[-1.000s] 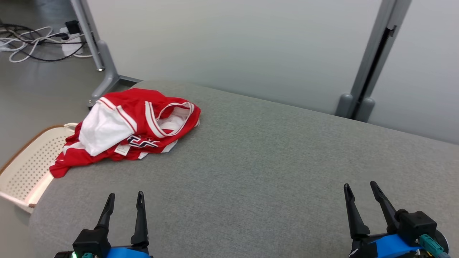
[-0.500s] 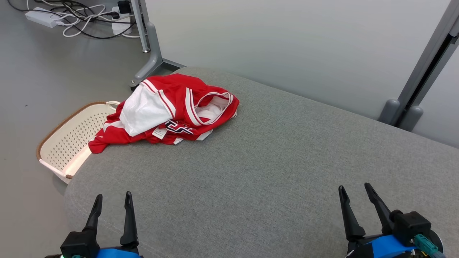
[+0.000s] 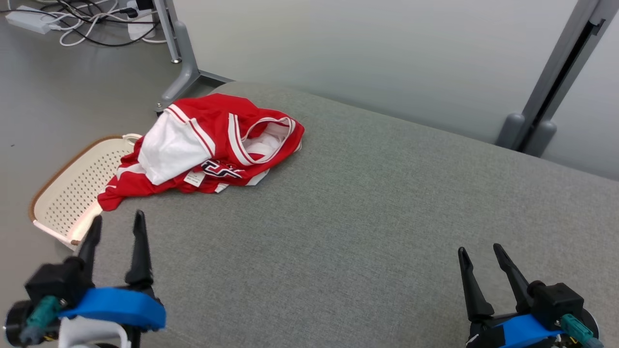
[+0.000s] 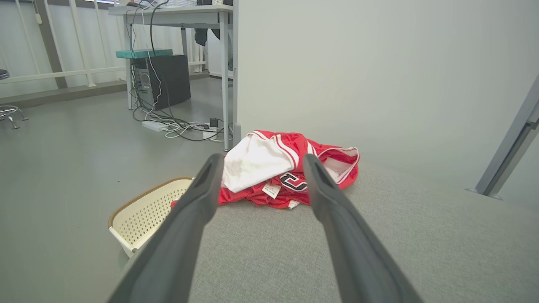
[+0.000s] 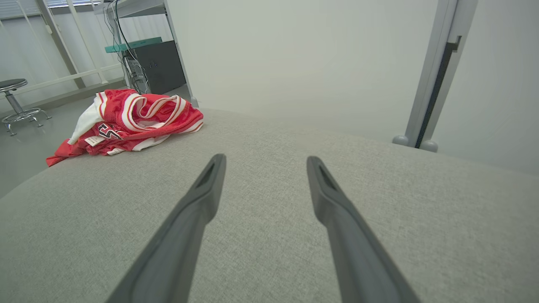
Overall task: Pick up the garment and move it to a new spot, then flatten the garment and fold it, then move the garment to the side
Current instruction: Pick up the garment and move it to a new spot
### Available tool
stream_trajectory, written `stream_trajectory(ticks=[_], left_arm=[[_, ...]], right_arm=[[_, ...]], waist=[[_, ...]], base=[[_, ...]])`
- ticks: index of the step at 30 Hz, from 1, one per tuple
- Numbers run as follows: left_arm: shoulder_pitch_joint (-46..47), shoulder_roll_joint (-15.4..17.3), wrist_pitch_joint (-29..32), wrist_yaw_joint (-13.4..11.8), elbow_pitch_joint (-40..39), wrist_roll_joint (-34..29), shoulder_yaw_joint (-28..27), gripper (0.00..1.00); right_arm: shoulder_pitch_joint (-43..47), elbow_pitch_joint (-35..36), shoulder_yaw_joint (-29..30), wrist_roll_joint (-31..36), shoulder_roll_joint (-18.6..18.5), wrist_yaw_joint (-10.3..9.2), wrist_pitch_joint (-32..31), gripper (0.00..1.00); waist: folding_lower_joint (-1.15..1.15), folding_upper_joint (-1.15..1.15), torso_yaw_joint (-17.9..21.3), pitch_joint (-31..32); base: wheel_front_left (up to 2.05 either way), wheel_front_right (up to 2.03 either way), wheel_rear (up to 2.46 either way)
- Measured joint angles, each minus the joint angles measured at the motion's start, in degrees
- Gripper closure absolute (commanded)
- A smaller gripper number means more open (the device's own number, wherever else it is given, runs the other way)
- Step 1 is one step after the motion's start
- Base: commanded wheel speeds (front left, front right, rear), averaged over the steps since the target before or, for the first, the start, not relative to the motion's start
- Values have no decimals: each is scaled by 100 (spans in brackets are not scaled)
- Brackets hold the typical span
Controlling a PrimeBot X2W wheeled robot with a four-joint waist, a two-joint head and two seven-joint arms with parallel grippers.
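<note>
- Head view: the garment (image 3: 203,150), a red and white sports top, lies in a crumpled heap at the far left corner of the grey cushion (image 3: 377,217). One red end droops over the edge above a cream basket (image 3: 63,203) on the floor.
- Left gripper (image 3: 119,216): fingers apart and holding nothing, near the garment's drooping end but not touching it. In the left wrist view the heap sits framed between the two fingers.
- Right gripper (image 3: 479,249): fingers apart and empty, over bare cushion, well apart from the garment.
- Handling, as judged: thin, mesh-like cloth that is light, limp and probably a little slick. It will sag and unfold when lifted rather than keep its shape, and nothing in it can break.
- Where to hold, as judged: a pinch on a thick raised fold, or on the banded trim (image 3: 237,140) near the top of the heap, should catch several layers. The overhanging end could snag the basket rim if dragged.
</note>
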State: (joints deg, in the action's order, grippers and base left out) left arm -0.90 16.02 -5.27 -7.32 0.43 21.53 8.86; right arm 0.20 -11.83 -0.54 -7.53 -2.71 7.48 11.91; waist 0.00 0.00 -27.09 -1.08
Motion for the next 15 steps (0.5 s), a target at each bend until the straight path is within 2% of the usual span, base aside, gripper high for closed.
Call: stream_trajectory(ticks=[4,7,9,15], left_arm=[[512,335,788,-1,-452,300,-303,0],[1089,591,1361,49,-480,621,-545,0],[1473,769,1735,180,-335,853,-643,0],[2555,989,2593,155,455,1528,-1028,0]], right_arm=[[-80,63,24,53,0,0,-7,0],[-162,138,48,124,0,0,-26,0],[-241,204,70,179,-1,0,-51,0],[-443,460,-42,347,2,0,-192,0]], waist=[[0,0,187,-216],[0,0,350,-441],[1,0,470,-617],[1,0,906,-1179]], base=[[0,0,0],[0,0,0],[0,0,0],[0,0,0]])
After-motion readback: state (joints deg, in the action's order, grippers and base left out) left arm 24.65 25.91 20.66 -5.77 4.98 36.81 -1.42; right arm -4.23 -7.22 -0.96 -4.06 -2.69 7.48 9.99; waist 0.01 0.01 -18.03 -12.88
